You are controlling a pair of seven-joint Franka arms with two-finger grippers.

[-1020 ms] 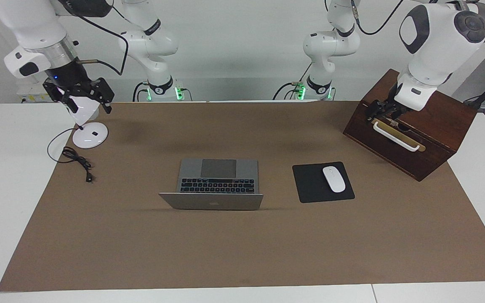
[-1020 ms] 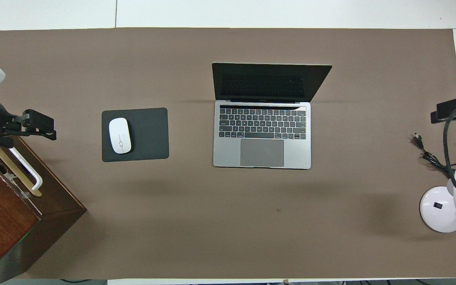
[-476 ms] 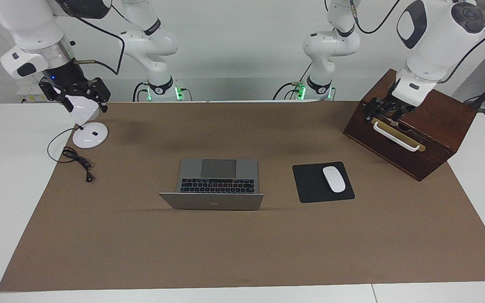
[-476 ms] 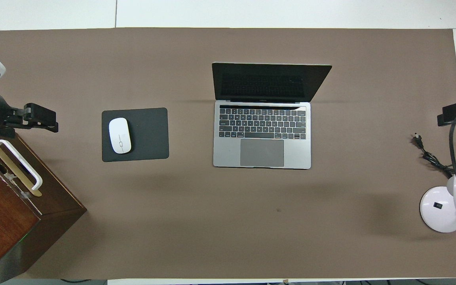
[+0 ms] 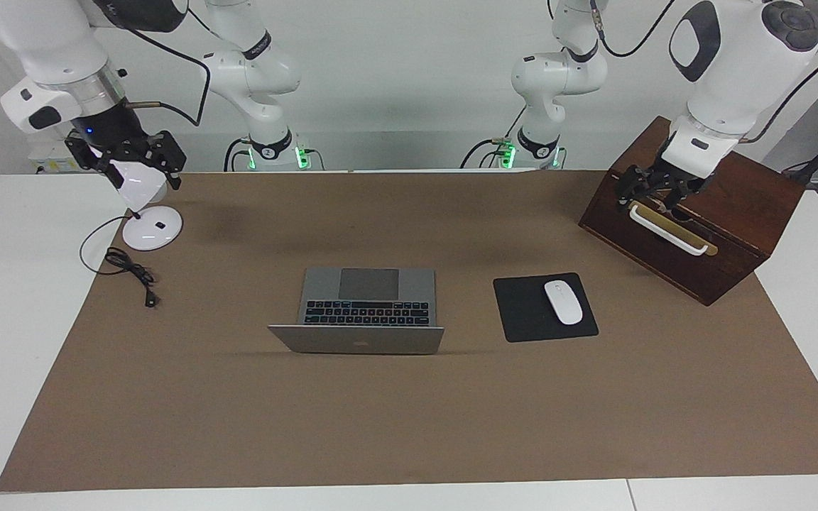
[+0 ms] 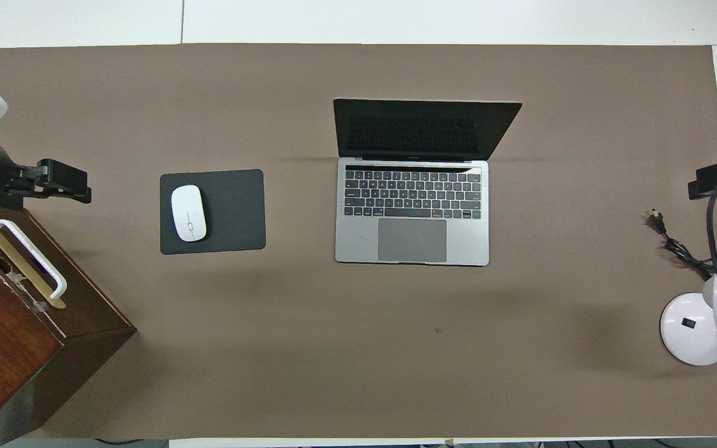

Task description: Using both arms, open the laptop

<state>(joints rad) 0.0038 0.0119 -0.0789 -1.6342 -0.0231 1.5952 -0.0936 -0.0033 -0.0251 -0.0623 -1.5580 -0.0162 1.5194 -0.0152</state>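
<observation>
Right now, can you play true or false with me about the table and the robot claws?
1. The laptop is open. True.
2. The mouse sits on the laptop. False: it lies on the black mouse pad beside it.
3. The left claw is over the wooden box. True.
4. The right claw holds the laptop. False: it is up by the white lamp, away from the laptop.

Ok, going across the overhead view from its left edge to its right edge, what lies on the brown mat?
Wooden box → mouse on its mouse pad → laptop → black cable → white lamp.
</observation>
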